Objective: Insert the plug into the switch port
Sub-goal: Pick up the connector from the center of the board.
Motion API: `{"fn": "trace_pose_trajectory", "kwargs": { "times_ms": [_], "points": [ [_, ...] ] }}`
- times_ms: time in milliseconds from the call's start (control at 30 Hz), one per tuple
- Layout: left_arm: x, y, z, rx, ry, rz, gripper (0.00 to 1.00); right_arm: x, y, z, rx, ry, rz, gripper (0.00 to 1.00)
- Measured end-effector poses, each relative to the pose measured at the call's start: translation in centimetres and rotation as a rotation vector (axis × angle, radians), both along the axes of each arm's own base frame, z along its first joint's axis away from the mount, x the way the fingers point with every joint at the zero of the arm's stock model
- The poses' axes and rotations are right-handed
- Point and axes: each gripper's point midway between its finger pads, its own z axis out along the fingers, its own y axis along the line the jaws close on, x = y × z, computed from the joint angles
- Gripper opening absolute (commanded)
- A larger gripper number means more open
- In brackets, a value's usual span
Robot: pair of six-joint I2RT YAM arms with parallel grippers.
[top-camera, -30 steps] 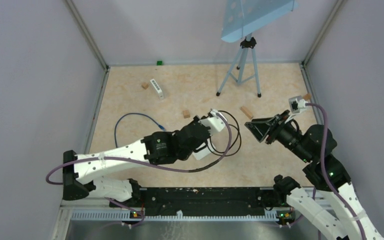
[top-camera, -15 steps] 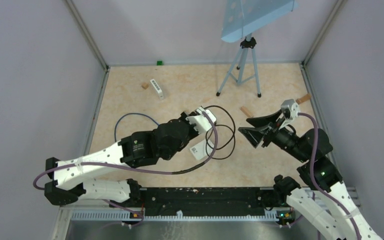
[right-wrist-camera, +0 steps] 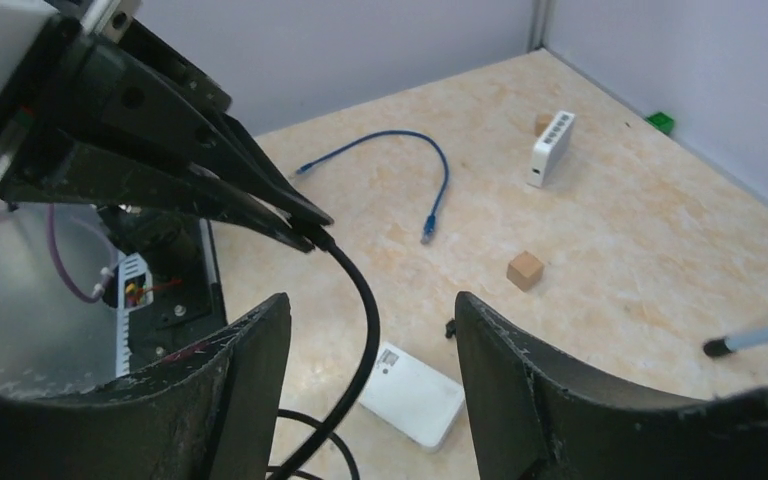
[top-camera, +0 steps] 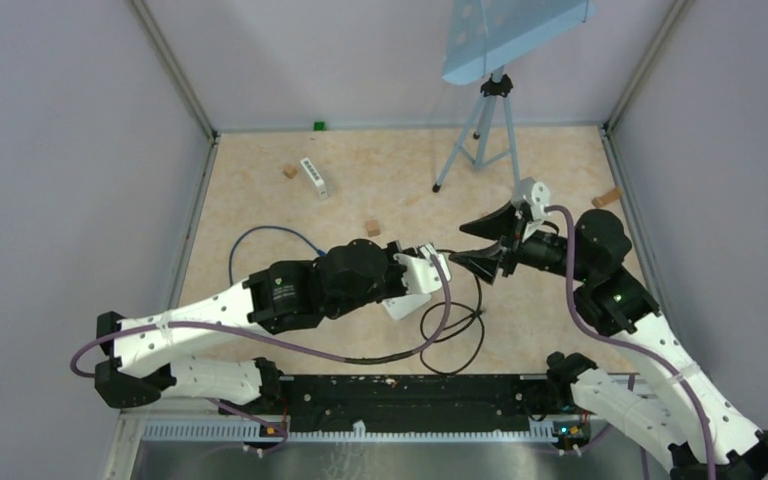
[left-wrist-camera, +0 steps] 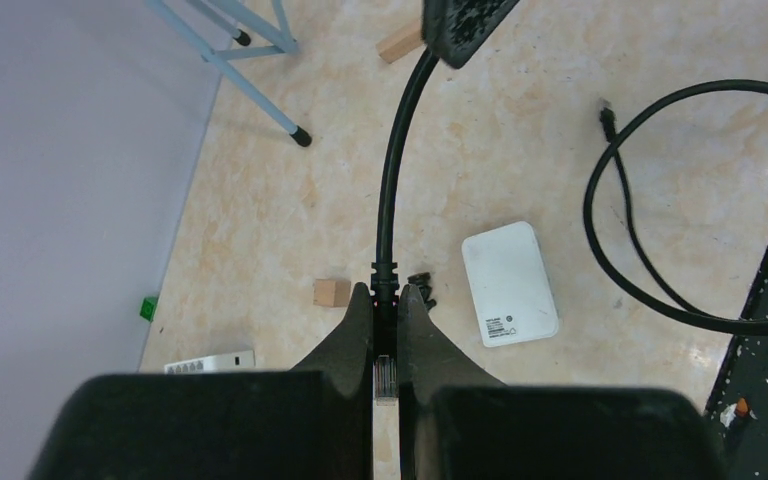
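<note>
The top external camera looks down from above the near edge over the worktop [top-camera: 380, 170], while the wrist cameras sight closely along the left end effector [left-wrist-camera: 388, 295] and right end effector [right-wrist-camera: 370, 300], all sharing the black cable [left-wrist-camera: 390, 170] and white box [left-wrist-camera: 510, 283].

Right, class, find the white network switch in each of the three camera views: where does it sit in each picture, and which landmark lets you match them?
Top external: the switch lies upper left of centre, angled.
Left wrist: the switch is at the bottom left, partly cut off.
Right wrist: the switch is at the upper right.
Shared landmark: the green block at the wall's foot, seen beyond the switch in all three views.
</note>
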Motion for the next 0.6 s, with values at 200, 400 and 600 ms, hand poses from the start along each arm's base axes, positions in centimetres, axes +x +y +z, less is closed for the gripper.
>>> {"fn": "trace_pose_trajectory", "kwargs": {
  "times_ms": [200, 400, 600],
  "points": [
    [-1.5, -0.9, -0.7, 0.031, 0.025, -0.122, 0.0, -0.9, 1.9, -0.4, -0.045, -0.042, 0.169, 0.63],
    [-3.5, -1.3, -1.4, 0.055, 0.061, -0.258, 0.0, -3.6, 3.8, -1.3, -0.092, -0.14, 0.344, 0.62],
    [-4.7, -1.2, -1.2, 0.049, 0.081, -0.319, 0.0, -5.8, 6.0, -3.9, -0.172, -0.161, 0.449, 0.53]
  ]
}}
